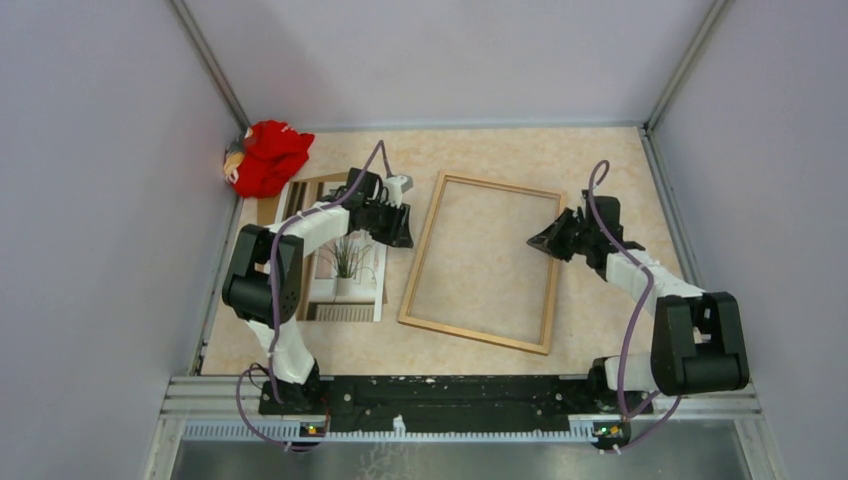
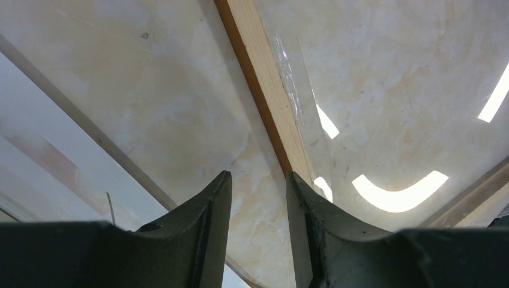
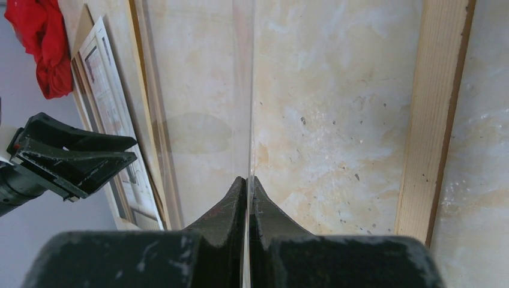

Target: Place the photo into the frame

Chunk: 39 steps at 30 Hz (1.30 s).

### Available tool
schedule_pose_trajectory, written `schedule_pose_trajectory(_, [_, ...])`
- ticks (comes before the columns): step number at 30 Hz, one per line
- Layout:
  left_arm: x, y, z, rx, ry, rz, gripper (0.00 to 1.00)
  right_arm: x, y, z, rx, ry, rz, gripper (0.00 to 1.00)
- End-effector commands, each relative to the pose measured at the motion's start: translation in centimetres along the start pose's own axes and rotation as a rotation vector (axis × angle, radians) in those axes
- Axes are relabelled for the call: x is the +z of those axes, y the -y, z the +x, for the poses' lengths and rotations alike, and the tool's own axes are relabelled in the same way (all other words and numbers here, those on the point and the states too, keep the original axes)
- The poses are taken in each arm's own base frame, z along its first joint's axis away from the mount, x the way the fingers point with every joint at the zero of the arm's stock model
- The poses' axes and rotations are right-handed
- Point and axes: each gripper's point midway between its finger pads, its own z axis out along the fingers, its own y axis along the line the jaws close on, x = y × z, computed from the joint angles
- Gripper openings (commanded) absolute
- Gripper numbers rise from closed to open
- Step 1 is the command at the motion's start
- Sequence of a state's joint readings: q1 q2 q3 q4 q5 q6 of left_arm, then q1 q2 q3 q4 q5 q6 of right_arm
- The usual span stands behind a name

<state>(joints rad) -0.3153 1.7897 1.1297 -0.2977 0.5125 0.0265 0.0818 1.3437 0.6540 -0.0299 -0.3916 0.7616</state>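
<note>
Closest to the lens, my right end effector (image 3: 247, 180) is closed tight on the edge of a clear sheet (image 3: 249, 90). My left end effector (image 2: 258, 175) stands half wide and holds nothing. On the desk (image 1: 500, 150), the photo (image 1: 345, 262) lies under my left arm (image 1: 300, 225), just beside the frame (image 1: 475, 336).

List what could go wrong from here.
1. The right gripper pinches a clear sheet by one edge only; it may slip or flex.
2. The open left gripper hangs close to the frame bar and the sheet's edge; a move may knock either.
3. The photo lies under the left arm, which may drag it.
</note>
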Motion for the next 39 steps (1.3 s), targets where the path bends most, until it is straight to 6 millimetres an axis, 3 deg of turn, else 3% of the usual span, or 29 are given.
schedule_pose_trajectory(1, [0.4, 0.0, -0.7, 0.036, 0.016, 0.0, 0.45, 0.2, -0.4, -1.5, -0.038, 0.045, -0.022, 0.0])
schedule_pose_trajectory(12, [1.8, 0.5, -0.6, 0.046, 0.004, 0.01, 0.44, 1.0, 0.0, 0.3, -0.028, -0.07, -0.055, 0.0])
schedule_pose_trajectory(30, [1.8, 0.7, -1.4, 0.047, 0.007, 0.016, 0.43, 0.4, 1.0, 0.3, -0.044, -0.103, -0.024, 0.0])
schedule_pose_trajectory(39, [2.0, 0.9, -1.4, 0.045, 0.003, 0.022, 0.44, 0.6, 0.4, -0.7, -0.048, -0.08, -0.042, 0.0])
